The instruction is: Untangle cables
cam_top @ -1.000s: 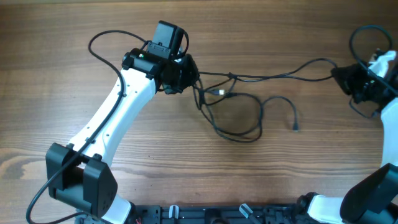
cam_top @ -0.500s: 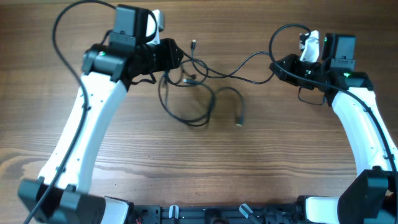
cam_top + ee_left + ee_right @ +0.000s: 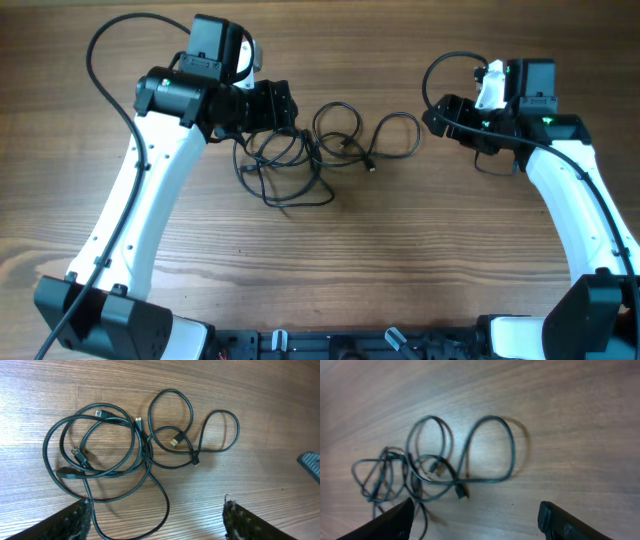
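Now that both arms have let go, cables [image 3: 303, 150] no longer stretched: slack tangled heap on table [image 3: 400, 250], just beside left gripper [image 3: 292, 107], between it and right gripper [image 3: 432, 117]. Both spread, empty. Tangle remains; likely needs fresh grasp.

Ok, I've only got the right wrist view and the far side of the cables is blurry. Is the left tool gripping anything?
Observer: No. In the left wrist view the left tool is open, and the cables lie loose on the table, ungripped.
Operator: Where's the tangle worst?
Observer: Overhead, several loops overlap beside the left tool; a single loop reaches toward the right tool.
Operator: Plugs in that blurry part?
Observer: Yes, a black plug lies at the tangle's outer edge.
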You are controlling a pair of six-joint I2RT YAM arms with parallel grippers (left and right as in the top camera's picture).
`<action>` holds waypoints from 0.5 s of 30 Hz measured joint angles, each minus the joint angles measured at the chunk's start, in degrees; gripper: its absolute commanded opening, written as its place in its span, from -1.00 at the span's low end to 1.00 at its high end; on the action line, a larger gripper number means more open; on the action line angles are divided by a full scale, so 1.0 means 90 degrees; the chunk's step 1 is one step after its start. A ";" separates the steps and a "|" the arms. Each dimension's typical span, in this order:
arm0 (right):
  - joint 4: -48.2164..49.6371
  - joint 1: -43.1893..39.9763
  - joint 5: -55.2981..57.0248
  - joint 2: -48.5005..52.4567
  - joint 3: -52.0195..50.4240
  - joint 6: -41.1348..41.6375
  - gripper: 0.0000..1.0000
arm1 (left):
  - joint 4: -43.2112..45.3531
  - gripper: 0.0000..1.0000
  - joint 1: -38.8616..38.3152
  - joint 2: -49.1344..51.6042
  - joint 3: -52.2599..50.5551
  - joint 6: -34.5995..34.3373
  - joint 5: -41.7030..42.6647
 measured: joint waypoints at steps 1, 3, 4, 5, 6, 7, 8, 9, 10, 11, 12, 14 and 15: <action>-0.0078 0.0002 0.0092 0.0000 0.0000 0.0002 0.64 | 0.0005 0.64 -0.0007 0.0027 -0.0010 0.0000 -0.0019; -0.0231 0.0002 0.0279 0.0000 0.0000 0.0000 0.64 | 0.0012 0.52 -0.0061 0.0221 -0.0024 0.0000 -0.0070; -0.0236 0.0005 0.0321 0.0000 0.0000 0.0000 0.64 | 0.0066 0.50 -0.0100 0.0369 -0.0036 0.0019 -0.0078; -0.0245 0.0007 0.0359 0.0000 0.0000 0.0000 0.64 | 0.0180 0.50 -0.0146 0.0595 -0.0056 0.0041 -0.0100; -0.0260 0.0019 0.0406 0.0000 0.0000 0.0002 0.64 | 0.0287 0.50 -0.0192 0.0823 -0.0068 0.0063 -0.0114; -0.0274 0.0027 0.0452 0.0000 0.0000 0.0000 0.64 | 0.0376 0.47 -0.0228 0.1032 -0.0083 0.0104 -0.0121; -0.0279 0.0024 0.0474 0.0000 0.0000 0.0000 0.64 | 0.0425 0.40 -0.0260 0.1180 -0.0090 0.0153 -0.0141; -0.0282 0.0027 0.0495 0.0000 0.0000 0.0000 0.64 | 0.0454 0.34 -0.0279 0.1331 -0.0092 0.0192 -0.0146; -0.0282 0.0024 0.0522 0.0000 0.0000 0.0000 0.64 | 0.0466 0.33 -0.0299 0.1469 -0.0092 0.0228 -0.0172; -0.0282 0.0027 0.0542 0.0000 0.0000 0.0000 0.64 | 0.0469 0.29 -0.0318 0.1659 -0.0092 0.0277 -0.0231; -0.0279 0.0027 0.0571 0.0000 0.0000 0.0000 0.64 | 0.0469 0.21 -0.0323 0.1877 -0.0095 0.0291 -0.0291; -0.0282 0.0024 0.0641 0.0000 0.0000 0.0000 0.64 | 0.0474 0.15 -0.0323 0.2108 -0.0097 0.0311 -0.0403; -0.0282 0.0024 0.0678 0.0002 0.0000 0.0000 0.64 | 0.0488 0.13 -0.0323 0.2217 -0.0100 0.0357 -0.0457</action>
